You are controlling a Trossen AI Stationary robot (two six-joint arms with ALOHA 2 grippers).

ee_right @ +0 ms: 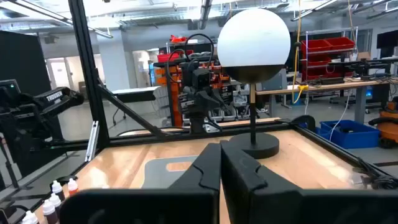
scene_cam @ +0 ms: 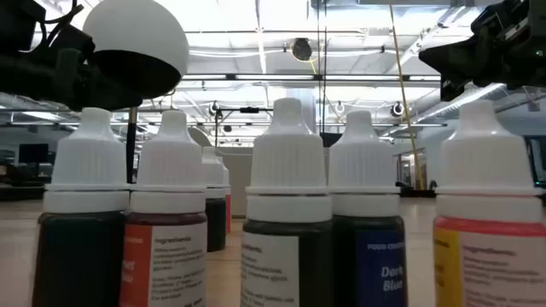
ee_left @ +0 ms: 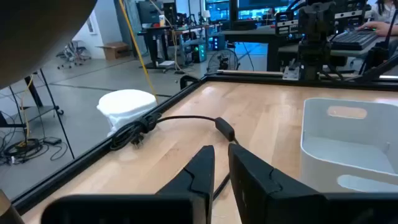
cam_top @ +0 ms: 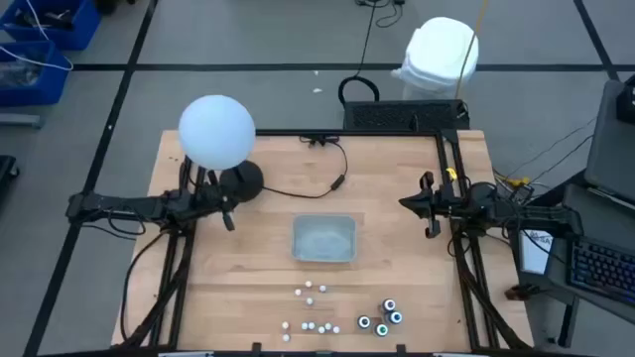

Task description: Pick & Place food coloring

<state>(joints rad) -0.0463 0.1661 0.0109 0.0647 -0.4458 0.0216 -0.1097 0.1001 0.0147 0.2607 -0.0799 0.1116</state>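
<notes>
The food coloring stands near the table's front edge: several tiny white-capped bottles [cam_top: 310,302] and four dark round pots [cam_top: 382,317] to their right. The low view shows the bottles [scene_cam: 288,213] close up. My left gripper [cam_top: 229,220] hovers above the table's left side, left of the clear grey tray [cam_top: 298,238]. Its fingers [ee_left: 221,155] stand a narrow gap apart with nothing between them. My right gripper [cam_top: 433,226] hovers right of the tray, its fingers [ee_right: 220,152] shut and empty.
A lamp with a white globe [cam_top: 216,129] and a dark round base [cam_top: 241,180] stands at the back left, right beside my left gripper. Its black cable [cam_top: 317,183] runs across the table behind the tray. A black frame borders the table.
</notes>
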